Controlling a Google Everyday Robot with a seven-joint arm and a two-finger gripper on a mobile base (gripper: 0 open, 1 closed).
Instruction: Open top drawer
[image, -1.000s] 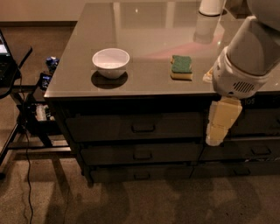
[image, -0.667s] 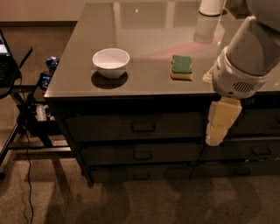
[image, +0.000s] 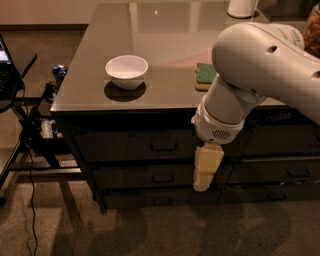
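Note:
The top drawer (image: 130, 146) is the tallest dark front right under the counter, shut, with a small dark loop handle (image: 164, 146) at its centre. My gripper (image: 206, 170) is the cream block hanging downward from the big white arm (image: 260, 65). It sits in front of the drawer stack, just right of the handle and a little lower, over the right end of the second drawer front (image: 150, 177).
A white bowl (image: 126, 71) and a green sponge (image: 205, 74), partly behind the arm, lie on the grey counter (image: 165, 30). A third drawer front (image: 160, 199) lies low. Narrower drawers (image: 280, 145) stand at right. A black stand with cables (image: 30, 135) stands at left.
The arm has swung left and lower, bringing the gripper from the right part of the drawer stack to just right of the top drawer's handle. The drawer stays shut.

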